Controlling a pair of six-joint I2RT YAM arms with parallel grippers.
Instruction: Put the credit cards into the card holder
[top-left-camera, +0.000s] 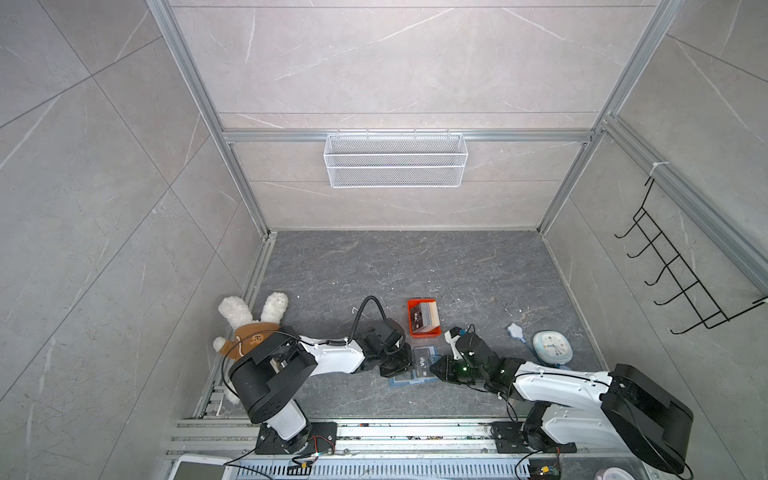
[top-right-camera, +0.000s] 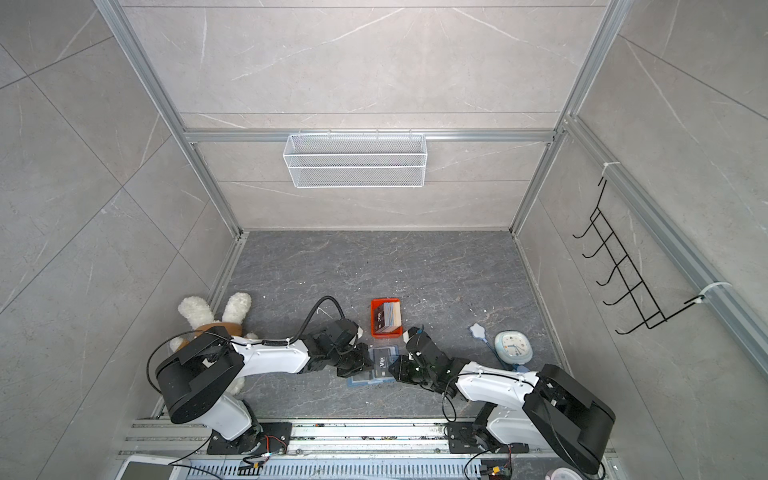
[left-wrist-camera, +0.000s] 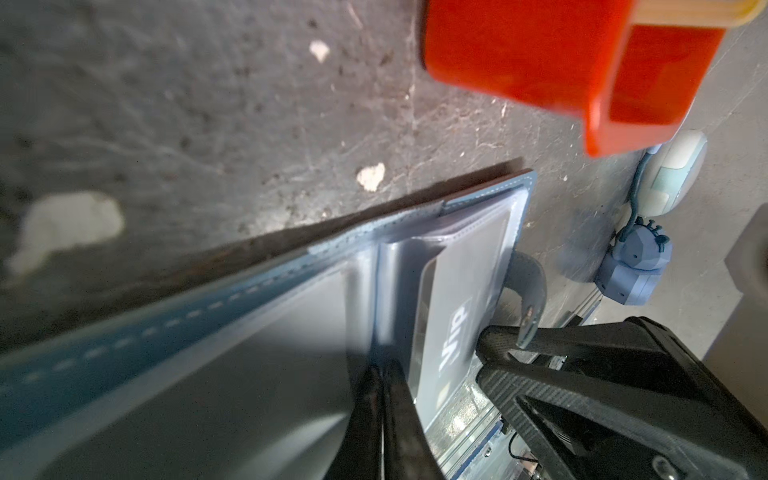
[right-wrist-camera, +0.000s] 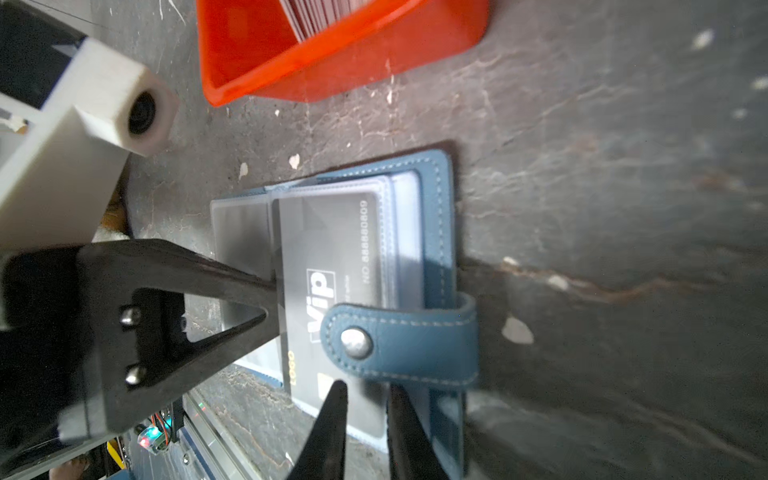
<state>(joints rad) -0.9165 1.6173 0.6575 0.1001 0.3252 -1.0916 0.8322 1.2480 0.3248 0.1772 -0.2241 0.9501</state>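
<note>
Far left on my counter (top-left-camera: 415, 266) a plush rabbit (top-left-camera: 253, 328) lies clear of the job. My left claw (left-wrist-camera: 383, 386) is squeezed tight on the card holder (right-wrist-camera: 438, 232). I think it has one clear pocket leaf pinched, though the wrist view is blurred there. The holder lies open and flat on the counter between both arms, with a VIP card (right-wrist-camera: 332, 249) lying flat among its clear pockets. Just behind it sits the orange tray (top-left-camera: 420, 300), and the credit cards (top-left-camera: 426, 318) stand on edge in it as a stack. My right claw (right-wrist-camera: 365, 399) hovers at the holder's right-hand end, just beside the snap tab (right-wrist-camera: 399, 345), its fingers a narrow gap apart and gripping nothing I can see. Off to the right, a clock (top-left-camera: 552, 347) is out of the way.

As I judge the handling, the cards are light, stiff and slick, so I'd nip one by a short edge. The holder is light and floppy and will slide unless it is pinned. Its clear pockets cling together, so the leaf wants holding open near its mouth.
</note>
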